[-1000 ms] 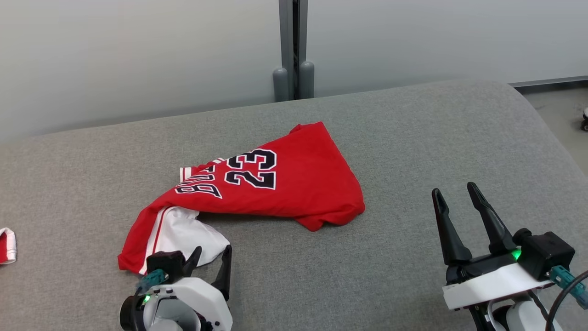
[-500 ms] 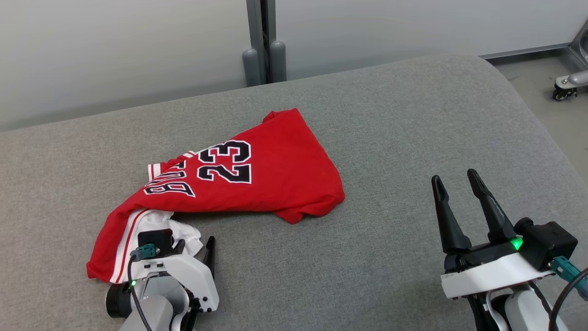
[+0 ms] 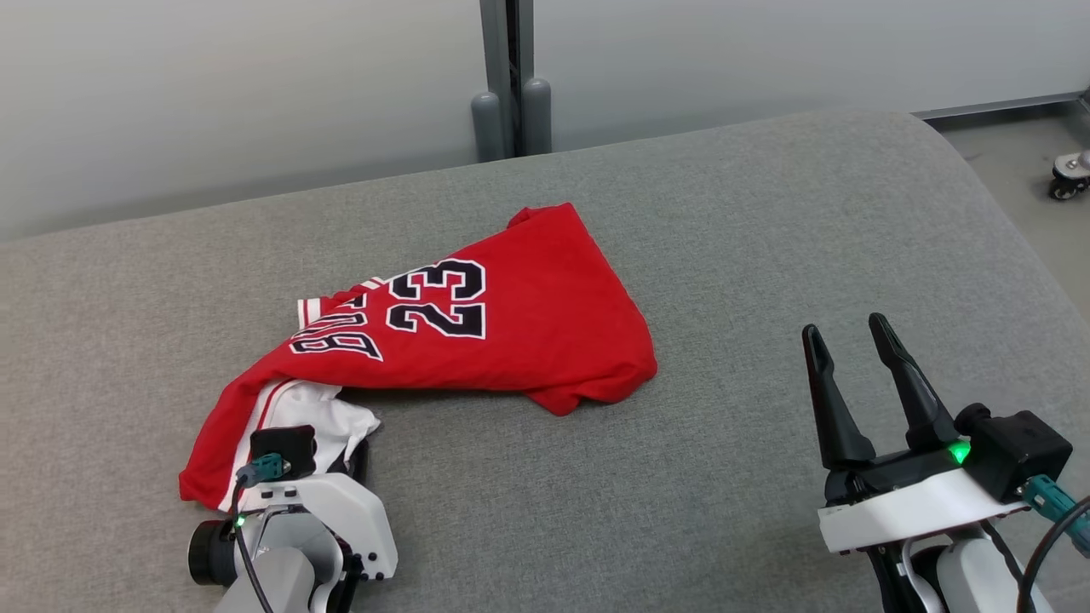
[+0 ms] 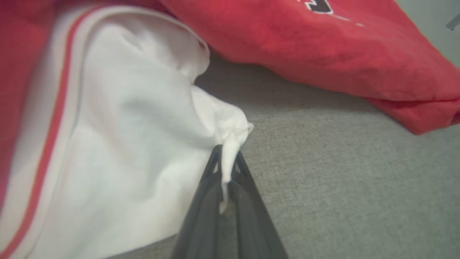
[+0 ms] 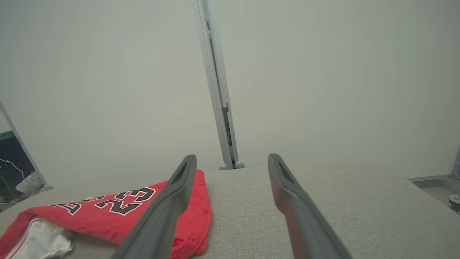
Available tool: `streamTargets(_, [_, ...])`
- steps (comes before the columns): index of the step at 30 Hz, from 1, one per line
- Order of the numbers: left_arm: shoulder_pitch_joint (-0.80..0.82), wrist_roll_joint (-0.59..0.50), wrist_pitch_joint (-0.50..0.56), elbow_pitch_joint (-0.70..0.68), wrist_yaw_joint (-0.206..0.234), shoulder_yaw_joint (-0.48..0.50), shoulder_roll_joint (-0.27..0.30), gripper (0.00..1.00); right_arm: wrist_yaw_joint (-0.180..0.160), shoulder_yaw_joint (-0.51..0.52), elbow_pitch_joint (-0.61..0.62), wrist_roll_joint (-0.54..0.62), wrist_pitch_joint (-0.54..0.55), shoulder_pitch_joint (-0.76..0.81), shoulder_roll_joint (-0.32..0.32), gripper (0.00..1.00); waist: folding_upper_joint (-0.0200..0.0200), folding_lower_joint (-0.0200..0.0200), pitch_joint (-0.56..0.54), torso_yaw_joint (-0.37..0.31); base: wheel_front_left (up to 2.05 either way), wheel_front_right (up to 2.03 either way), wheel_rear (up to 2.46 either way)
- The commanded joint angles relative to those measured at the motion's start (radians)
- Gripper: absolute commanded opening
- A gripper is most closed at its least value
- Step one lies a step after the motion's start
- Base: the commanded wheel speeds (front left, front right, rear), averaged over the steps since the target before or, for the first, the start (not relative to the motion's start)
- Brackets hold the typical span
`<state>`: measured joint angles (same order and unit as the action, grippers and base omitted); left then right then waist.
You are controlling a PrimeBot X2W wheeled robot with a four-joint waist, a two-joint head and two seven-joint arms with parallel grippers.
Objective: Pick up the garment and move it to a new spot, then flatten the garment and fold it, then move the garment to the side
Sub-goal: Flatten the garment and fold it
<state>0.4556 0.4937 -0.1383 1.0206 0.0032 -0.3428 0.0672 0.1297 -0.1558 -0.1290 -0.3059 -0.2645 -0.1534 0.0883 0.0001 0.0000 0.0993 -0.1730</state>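
Pinching: left gripper [image 4: 226, 156] clamped white hem of one red jersey [image 3: 528, 332], 7 o'clock.
Idle: right gripper [image 3: 843, 327], one, fingers apart, 4 o'clock.

Likely a lab: frosted partition wall [image 3: 255, 102], grey padded platform [image 3: 766, 255], equipment caster [image 3: 1066, 177] on bare floor [image 3: 1005, 162].

Red jersey [image 3: 511, 340] crumpled, white lining exposed.
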Motion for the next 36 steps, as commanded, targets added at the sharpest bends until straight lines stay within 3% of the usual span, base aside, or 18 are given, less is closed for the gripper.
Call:
streamTargets(1, [0.001, -0.008, -0.024, -0.001, -0.012, -0.009, 0.002, 0.0, 0.002, 0.002, 0.0, 0.004, -0.002, 0.013, 0.002, 1.0, -0.0001, 0.0, -0.01, 0.018, 0.0, 0.0, 0.0])
streamTargets(11, [-0.031, -0.039, -0.079, -0.101, -0.036, -0.061, 0.01, 0.0, 0.002, 0.017, -0.009, 0.0, -0.002, 0.051, 0.024, 1.0, -0.0001, 0.0, -0.036, 0.095, 0.0, 0.0, 0.0])
streamTargets(21, [-0.141, -0.03, -0.048, -0.31, -0.051, -0.07, 0.098, 0.0, 0.002, 0.032, -0.016, -0.005, -0.002, 0.06, 0.037, 1.0, -0.0001, 0.0, -0.06, 0.17, 0.0, 0.0, 0.0])
streamTargets(33, [-0.334, 0.003, 0.072, -0.643, 0.078, 0.024, 0.272, 0.0, 0.002, 0.048, -0.017, -0.011, -0.002, 0.066, 0.042, 1.0, -0.0001, 0.0, -0.057, 0.224, 0.0, 0.0, 0.0])
streamTargets(36, [-0.391, 0.001, 0.085, -0.687, 0.132, 0.056, 0.31, 0.0, 0.002, 0.065, -0.016, -0.015, -0.002, 0.059, 0.046, 1.0, -0.0001, 0.0, -0.056, 0.227, 0.0, 0.0, 0.0])
